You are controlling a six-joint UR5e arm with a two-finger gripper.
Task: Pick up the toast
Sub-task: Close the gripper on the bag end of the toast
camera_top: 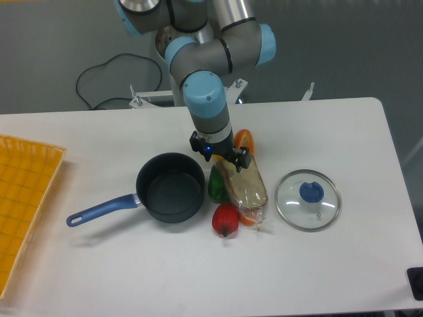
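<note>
Toast point(244, 183) in crinkly wrap lies on the bench point(344, 132), propped over the peppers at the pot's point(170, 187) three o'clock, the gripper point(221, 156) at its twelve-o'clock end, fingers' state hidden, seemingly placed for grasping.

Reaching down from the rear base, elbow bent, blue-capped wrist pointing straight at the table. Gripper point(222, 156) low, black body with a blue light; fingers hidden, jaw state unclear.

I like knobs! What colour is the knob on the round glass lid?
Blue. The knob sits mid-lid on the round glass lid, clearest in the fixed camera view.
</note>
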